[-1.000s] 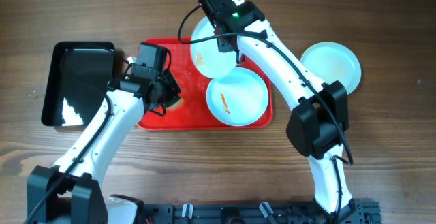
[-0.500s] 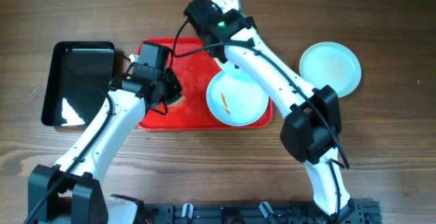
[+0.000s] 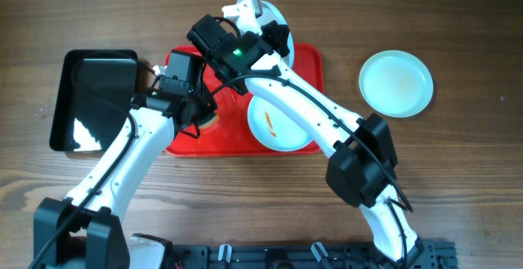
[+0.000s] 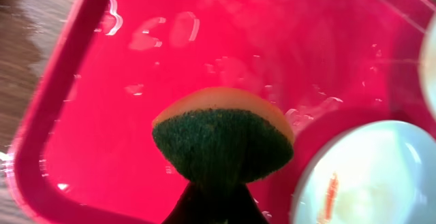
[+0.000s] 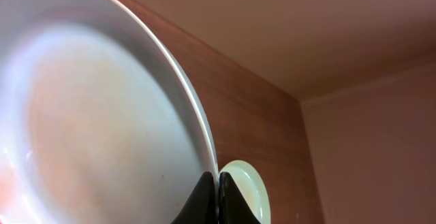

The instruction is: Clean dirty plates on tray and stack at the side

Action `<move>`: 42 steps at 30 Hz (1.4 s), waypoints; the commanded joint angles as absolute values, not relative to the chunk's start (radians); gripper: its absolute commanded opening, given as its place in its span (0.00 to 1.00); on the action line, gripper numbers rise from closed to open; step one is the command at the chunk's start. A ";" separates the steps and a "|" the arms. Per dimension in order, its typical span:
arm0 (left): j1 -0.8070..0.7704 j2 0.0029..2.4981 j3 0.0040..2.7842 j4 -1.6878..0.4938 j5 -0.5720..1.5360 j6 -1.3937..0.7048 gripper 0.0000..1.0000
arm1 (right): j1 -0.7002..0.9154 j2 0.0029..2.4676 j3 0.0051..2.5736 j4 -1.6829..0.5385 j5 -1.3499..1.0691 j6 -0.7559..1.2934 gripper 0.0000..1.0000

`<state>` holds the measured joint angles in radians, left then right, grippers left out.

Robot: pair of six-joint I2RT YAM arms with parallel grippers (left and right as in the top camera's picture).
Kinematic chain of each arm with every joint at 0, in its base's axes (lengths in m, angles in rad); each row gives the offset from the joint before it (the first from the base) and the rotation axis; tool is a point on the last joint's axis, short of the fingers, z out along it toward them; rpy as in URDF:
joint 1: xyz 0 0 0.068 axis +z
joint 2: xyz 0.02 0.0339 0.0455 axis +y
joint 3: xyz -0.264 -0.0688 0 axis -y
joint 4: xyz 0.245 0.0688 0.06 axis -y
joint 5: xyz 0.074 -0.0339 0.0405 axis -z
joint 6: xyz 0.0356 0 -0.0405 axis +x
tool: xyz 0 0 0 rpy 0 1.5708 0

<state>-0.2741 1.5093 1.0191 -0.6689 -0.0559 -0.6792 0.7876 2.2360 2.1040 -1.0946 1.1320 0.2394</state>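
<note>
The red tray (image 3: 304, 66) lies mid-table. One plate (image 3: 282, 122) with an orange smear rests on its front right; it also shows in the left wrist view (image 4: 368, 176). A second plate (image 3: 396, 82) lies on the table to the right of the tray. My right gripper (image 3: 270, 28) is shut on the rim of the third plate (image 3: 276, 14), held tilted on edge above the tray's far side. In the right wrist view the jaws (image 5: 218, 183) pinch that plate (image 5: 102, 129). My left gripper (image 4: 218, 200) is shut on a green-and-yellow sponge (image 4: 221, 142) over the tray's left part (image 4: 136, 115).
A black rectangular bin (image 3: 94, 97) stands left of the tray. The right arm stretches across the tray above the left gripper. The side plate shows small past the jaws in the right wrist view (image 5: 248, 190).
My right gripper has risen with the far plate, lifting it off the tray and tilting it on edge. The left arm and sponge have stayed put.
</note>
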 commanded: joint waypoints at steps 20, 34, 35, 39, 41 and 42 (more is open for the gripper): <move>-0.279 1.521 1.013 -0.689 -0.129 -0.690 0.04 | 0.765 2.201 2.126 -1.123 1.053 0.224 0.04; -0.279 1.521 1.013 -0.680 -0.128 -0.690 0.04 | 0.477 1.975 2.126 -1.108 0.310 0.335 0.04; -0.279 1.521 1.013 -0.680 -0.128 -0.690 0.04 | 0.477 1.960 2.126 -1.127 0.292 0.341 0.04; -0.279 1.521 0.984 -0.648 -0.128 -0.690 0.04 | 0.432 1.964 2.126 -1.132 -0.142 0.241 0.04; -0.279 1.521 0.968 -0.635 -0.128 -0.690 0.04 | 0.415 1.964 2.124 -1.172 0.100 0.350 0.04; -0.279 1.521 0.968 -0.635 -0.128 -0.690 0.04 | 0.416 1.966 2.117 -1.171 0.148 0.289 0.04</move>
<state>-0.2741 1.5112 0.9855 -0.6422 -0.1078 -0.6796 0.4343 1.9598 2.1159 -1.1679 0.0711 0.3202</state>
